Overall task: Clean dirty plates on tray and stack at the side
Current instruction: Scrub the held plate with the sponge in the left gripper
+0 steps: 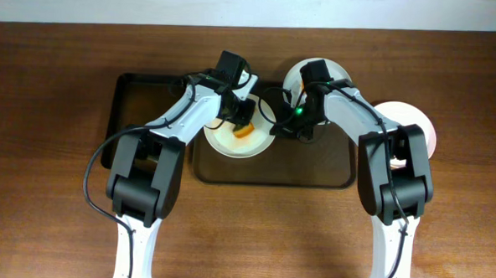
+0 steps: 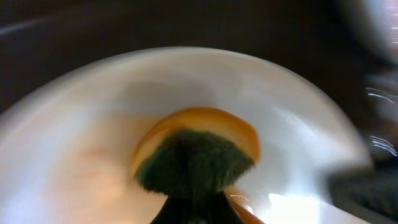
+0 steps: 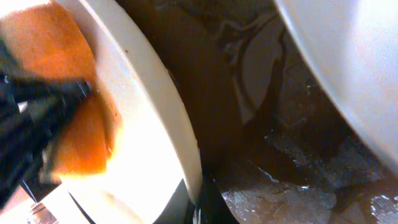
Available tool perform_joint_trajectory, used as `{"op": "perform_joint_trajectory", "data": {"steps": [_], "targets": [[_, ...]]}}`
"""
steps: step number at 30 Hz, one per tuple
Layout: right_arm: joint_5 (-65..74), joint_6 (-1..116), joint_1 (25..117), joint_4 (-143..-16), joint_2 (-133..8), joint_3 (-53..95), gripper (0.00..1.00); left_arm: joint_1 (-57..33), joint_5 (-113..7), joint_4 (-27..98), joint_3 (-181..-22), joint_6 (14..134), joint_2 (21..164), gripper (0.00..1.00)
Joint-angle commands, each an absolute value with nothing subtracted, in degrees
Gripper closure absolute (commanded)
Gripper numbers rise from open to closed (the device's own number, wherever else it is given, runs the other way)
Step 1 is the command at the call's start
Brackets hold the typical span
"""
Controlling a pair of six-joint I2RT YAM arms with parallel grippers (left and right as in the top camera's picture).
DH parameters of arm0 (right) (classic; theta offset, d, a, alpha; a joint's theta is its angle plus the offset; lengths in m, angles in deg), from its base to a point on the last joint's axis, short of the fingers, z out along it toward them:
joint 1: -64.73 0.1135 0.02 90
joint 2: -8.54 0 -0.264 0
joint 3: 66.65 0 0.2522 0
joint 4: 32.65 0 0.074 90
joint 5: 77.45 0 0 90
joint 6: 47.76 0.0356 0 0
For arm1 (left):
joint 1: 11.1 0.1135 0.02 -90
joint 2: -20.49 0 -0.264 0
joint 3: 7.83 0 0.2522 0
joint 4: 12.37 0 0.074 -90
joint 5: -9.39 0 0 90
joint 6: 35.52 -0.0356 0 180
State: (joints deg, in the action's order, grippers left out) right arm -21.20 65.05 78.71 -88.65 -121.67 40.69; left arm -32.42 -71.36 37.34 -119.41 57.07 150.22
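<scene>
Left gripper (image 1: 242,120) clamped on orange-and-green sponge (image 2: 196,158), pressing it onto round white plate (image 1: 221,142). Right gripper (image 1: 284,128) seemingly pinches plate's rim; we judge this steadies it for scrubbing.

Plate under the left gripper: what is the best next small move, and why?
Probably sweep the sponge sideways over the plate. The left gripper presses the sponge on it, an orange smear shows beside the sponge, and the right gripper seems to pinch the rim.
</scene>
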Motion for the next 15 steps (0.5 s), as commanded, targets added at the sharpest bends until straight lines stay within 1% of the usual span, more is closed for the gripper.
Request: {"op": "perform_joint_trajectory", "data": {"steps": [1, 2, 3, 4, 6, 8, 9, 11, 13, 15], "targets": [[-17.7, 65.0, 79.0, -89.2, -123.1, 39.1, 0.96, -31.9, -98.4, 42.7, -119.5, 73.7, 151.0, 1.00], [-17.7, 65.0, 79.0, -89.2, -123.1, 39.1, 0.96, -31.9, -103.1, 46.5, -119.5, 77.8, 151.0, 1.00], [-17.7, 65.0, 79.0, -89.2, -123.1, 39.1, 0.96, -31.9, -104.9, 50.6, -119.5, 80.2, 151.0, 1.00], [-17.7, 65.0, 79.0, -89.2, -123.1, 39.1, 0.96, -31.9, -103.0, 54.7, -119.5, 80.2, 151.0, 1.00], [-17.7, 65.0, 79.0, -89.2, -123.1, 39.1, 0.96, -32.0, -95.3, 60.8, -119.5, 78.9, 151.0, 1.00], [-17.7, 65.0, 79.0, -89.2, -123.1, 39.1, 0.95, -32.0, -78.4, 63.2, -120.0, 67.2, 151.0, 1.00], [-17.7, 65.0, 79.0, -89.3, -123.1, 39.1, 0.96, -31.9, -66.4, 63.3, -121.5, 59.8, 151.0, 1.00], [-17.7, 64.9, 79.0, -89.5, -123.1, 39.1, 0.96, -30.6, -55.9, 63.2, -126.0, 56.5, 151.0, 1.00], [-17.7, 64.9, 79.0, -89.5, -123.1, 39.1, 0.96, -28.6, -54.9, 63.2, -131.5, 56.5, 151.0, 1.00], [-17.6, 64.8, 79.0, -89.4, -123.1, 39.1, 0.96, -26.5, -57.8, 65.6, -140.0, 56.5, 151.0, 1.00]]}}
